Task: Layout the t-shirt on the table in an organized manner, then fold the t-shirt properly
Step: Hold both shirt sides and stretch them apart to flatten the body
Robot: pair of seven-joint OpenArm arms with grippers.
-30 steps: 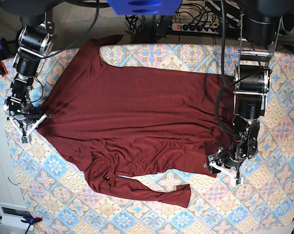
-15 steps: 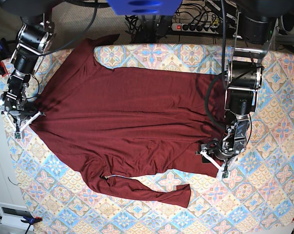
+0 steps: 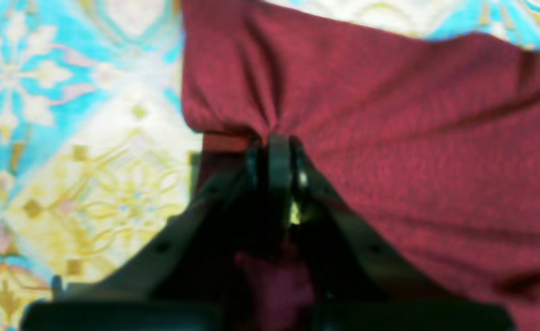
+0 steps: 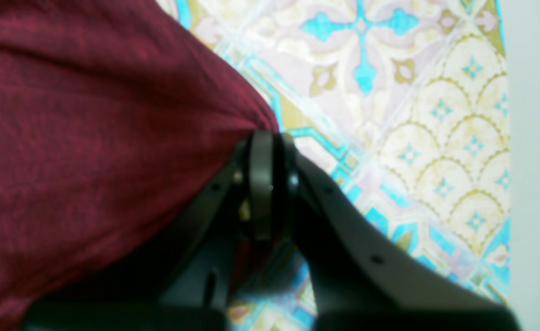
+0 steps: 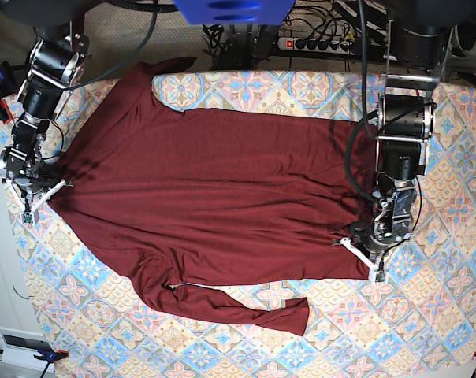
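We are pinching the t-shirt at two edges. In the left wrist view, the left gripper is pressing its jaws together on a gathered fold of maroon fabric at the garment's corner, with creases fanning out from the tips. In the right wrist view, the right gripper is likewise squeezing its jaws together on the shirt's edge, where the cloth is bunching to a point.

In the base view, we are seeing the left gripper clamping the lower corner of the t-shirt at that view's right, and the right gripper gripping the opposite corner at that view's left. The shirt is lying spread across the middle of the table, mostly flat, with one long sleeve trailing along the near side and the other reaching toward the far left corner.

The table is wearing a cloth of blue, pink and cream diamond tiles. Beyond its far edge a power strip and tangled black cables are lying on the floor. We are reading no writing anywhere.
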